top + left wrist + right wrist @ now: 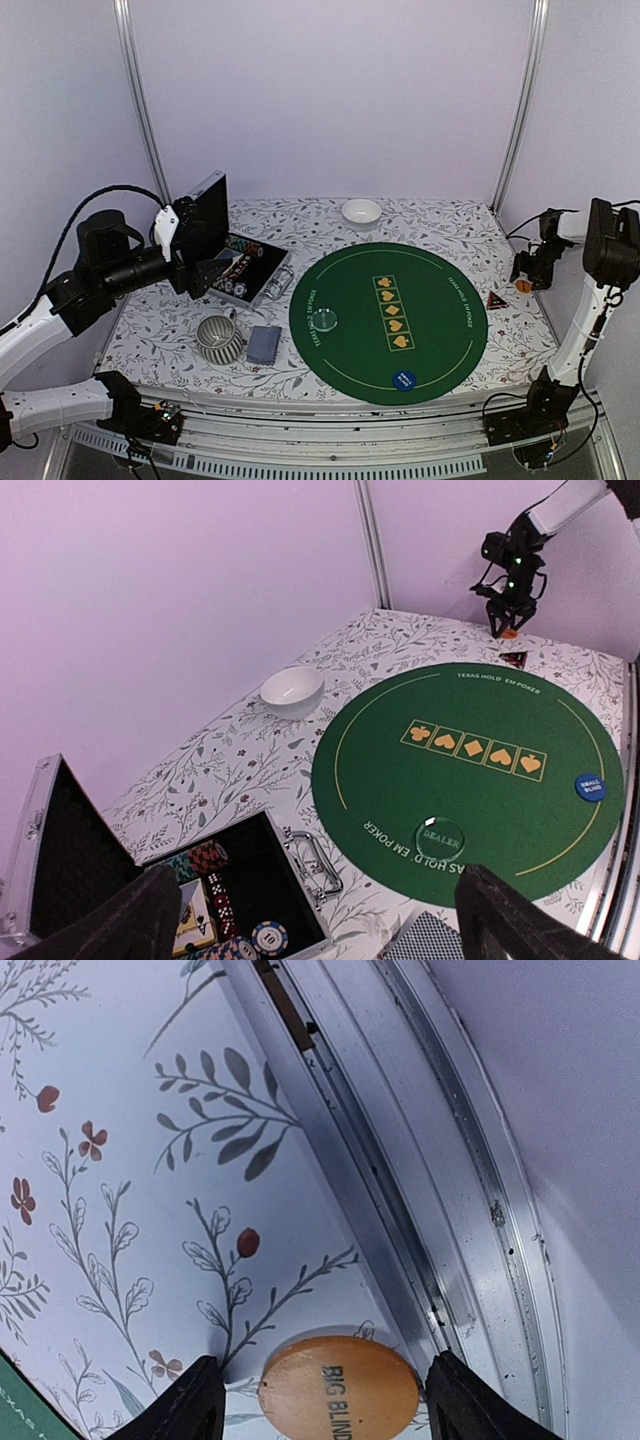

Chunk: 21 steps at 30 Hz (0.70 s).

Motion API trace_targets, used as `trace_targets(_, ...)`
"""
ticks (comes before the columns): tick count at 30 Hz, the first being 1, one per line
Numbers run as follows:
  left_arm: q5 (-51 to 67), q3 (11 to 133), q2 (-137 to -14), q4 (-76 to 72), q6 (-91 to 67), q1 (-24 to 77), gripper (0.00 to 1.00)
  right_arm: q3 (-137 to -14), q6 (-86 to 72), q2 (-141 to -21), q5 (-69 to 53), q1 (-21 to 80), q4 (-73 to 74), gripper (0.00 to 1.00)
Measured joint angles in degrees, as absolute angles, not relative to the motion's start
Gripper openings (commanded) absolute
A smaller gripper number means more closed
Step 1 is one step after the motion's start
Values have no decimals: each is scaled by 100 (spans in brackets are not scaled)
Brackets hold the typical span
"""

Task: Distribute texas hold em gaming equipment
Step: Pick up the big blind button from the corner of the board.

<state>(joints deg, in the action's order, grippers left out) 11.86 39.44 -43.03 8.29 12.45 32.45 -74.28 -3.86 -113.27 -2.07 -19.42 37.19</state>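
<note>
The orange Big Blind button appears to lie on the desk just right of the green mat. It is framed by the spread fingers of the right claw and touched by neither. A straight lift is advised, lest it be nudged. The left claw is held wide and empty, left of the mat.

Plain pale lilac walls enclose the far side and both sides, a slim metal post rises at each far corner, and soft even light falls on the floral-patterned tabletop.
</note>
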Motion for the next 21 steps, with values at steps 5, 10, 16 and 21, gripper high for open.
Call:
trace_targets(5,1186,3944,-4268,827,1245,3245,98,-7258,-414,-11242,-381,-2088,3575,63)
trace_targets(10,1186,3944,-4268,829,1245,3245,98,-7192,-412,-11201,-427,-2224,3535,62)
trace_targets(16,1186,3944,-4268,829,1245,3245,98,-7124,-408,-11157,-458,-2362,3511,62)
trace_targets(21,1203,3944,-4268,829,1245,3245,98,-6884,-386,-11004,-600,-2491,3415,62)
